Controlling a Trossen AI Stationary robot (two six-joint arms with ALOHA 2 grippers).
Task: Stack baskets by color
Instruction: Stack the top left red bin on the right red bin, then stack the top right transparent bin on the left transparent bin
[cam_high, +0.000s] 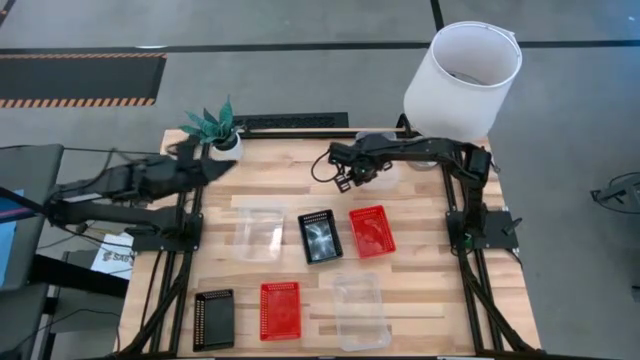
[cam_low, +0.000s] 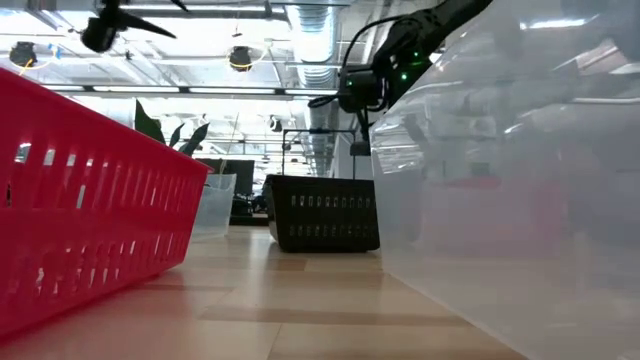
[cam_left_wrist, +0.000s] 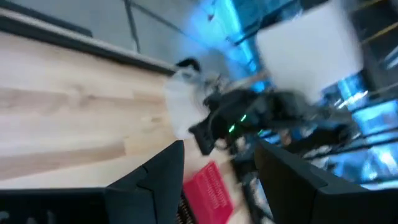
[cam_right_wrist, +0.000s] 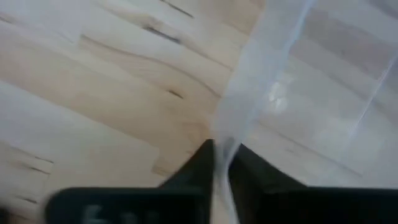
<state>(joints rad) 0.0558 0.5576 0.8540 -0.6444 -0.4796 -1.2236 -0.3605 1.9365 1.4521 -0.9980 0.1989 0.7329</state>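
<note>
Several baskets lie on the wooden table: a clear one (cam_high: 258, 232), a black one (cam_high: 320, 236) and a red one (cam_high: 372, 229) in a middle row, and black (cam_high: 213, 318), red (cam_high: 280, 309) and clear (cam_high: 360, 310) ones near the front edge. Another clear basket (cam_high: 388, 172) sits toward the far edge. My right gripper (cam_high: 347, 178) points down at that basket's left end and is shut on it. Beside the potted plant at the far left, my left gripper (cam_high: 215, 165) hangs above the table, open (cam_left_wrist: 217, 186) with nothing between its fingers. My right gripper pinches the far clear basket's thin wall (cam_right_wrist: 249, 81) at its upper edge, between its two fingers (cam_right_wrist: 199, 163). One finger is on each face of the wall. The fingers come from above, pointing down. Whether the basket is lifted off the table, I cannot tell.
A large white lampshade (cam_high: 462, 80) stands at the far right corner, just behind the right arm. A small potted plant (cam_high: 218, 130) stands at the far left. Bare wood lies between the far edge and the middle row of baskets.
</note>
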